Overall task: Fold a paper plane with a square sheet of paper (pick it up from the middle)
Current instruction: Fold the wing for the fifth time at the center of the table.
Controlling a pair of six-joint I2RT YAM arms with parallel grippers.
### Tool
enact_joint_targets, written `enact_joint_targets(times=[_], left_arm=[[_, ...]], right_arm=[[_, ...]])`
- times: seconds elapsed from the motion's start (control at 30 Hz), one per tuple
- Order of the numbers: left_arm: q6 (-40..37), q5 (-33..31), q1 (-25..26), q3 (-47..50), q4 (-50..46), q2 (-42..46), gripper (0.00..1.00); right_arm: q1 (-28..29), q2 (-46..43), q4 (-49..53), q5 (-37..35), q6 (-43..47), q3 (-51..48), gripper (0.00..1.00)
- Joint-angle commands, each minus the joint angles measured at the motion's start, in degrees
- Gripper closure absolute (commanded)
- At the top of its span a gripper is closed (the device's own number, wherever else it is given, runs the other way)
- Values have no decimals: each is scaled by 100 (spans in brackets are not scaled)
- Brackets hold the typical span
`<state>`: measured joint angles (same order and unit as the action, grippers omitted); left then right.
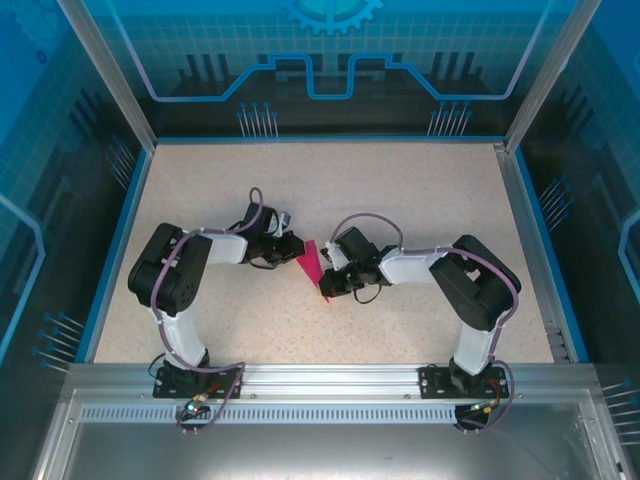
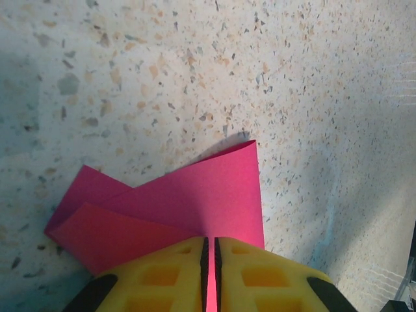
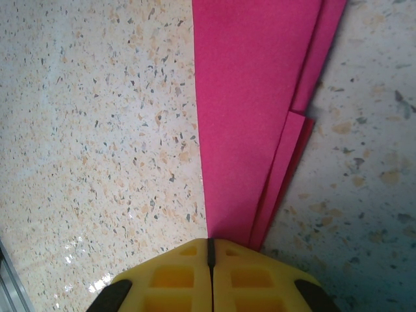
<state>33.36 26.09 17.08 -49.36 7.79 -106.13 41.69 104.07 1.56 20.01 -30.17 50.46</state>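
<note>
The magenta sheet of paper is folded into a narrow, layered strip and lies between my two grippers at the middle of the table. My left gripper is slightly open at its upper end. In the left wrist view the paper fans out in two overlapping flaps ahead of the yellow fingers, and a pink sliver runs between the pads of the left gripper. My right gripper is shut at the strip's lower tip. In the right wrist view the paper narrows into the closed right gripper.
The speckled beige table is bounded by a blue rim and transparent blue walls. An aluminium rail with both arm bases runs along the near edge.
</note>
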Motion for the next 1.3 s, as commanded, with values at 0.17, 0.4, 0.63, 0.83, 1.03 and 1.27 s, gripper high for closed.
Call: enact_joint_targets(times=[0.17,0.4,0.63,0.83,1.03,1.27], left_arm=[[-368,-551,-316,-483,-465,-431,84],[-406,-554,-552,-724,-663,-501,84],[-573,-570,-662,-1171,-1054,-339,84],[-467,-643,-662,-873,-1067,452,84],[108,-330,-533,171,-439,1437,84],[568,-214,402,780,20,1637,84]], right_arm=[[21,307,855,-340,91,-372,95],[23,277,872,-377,99,-397,95],[14,288,873,-392,82,-386,95],[6,293,864,-369,54,-362,95],[-3,295,850,-343,8,-350,95],[-22,297,833,-329,-54,-344,96]])
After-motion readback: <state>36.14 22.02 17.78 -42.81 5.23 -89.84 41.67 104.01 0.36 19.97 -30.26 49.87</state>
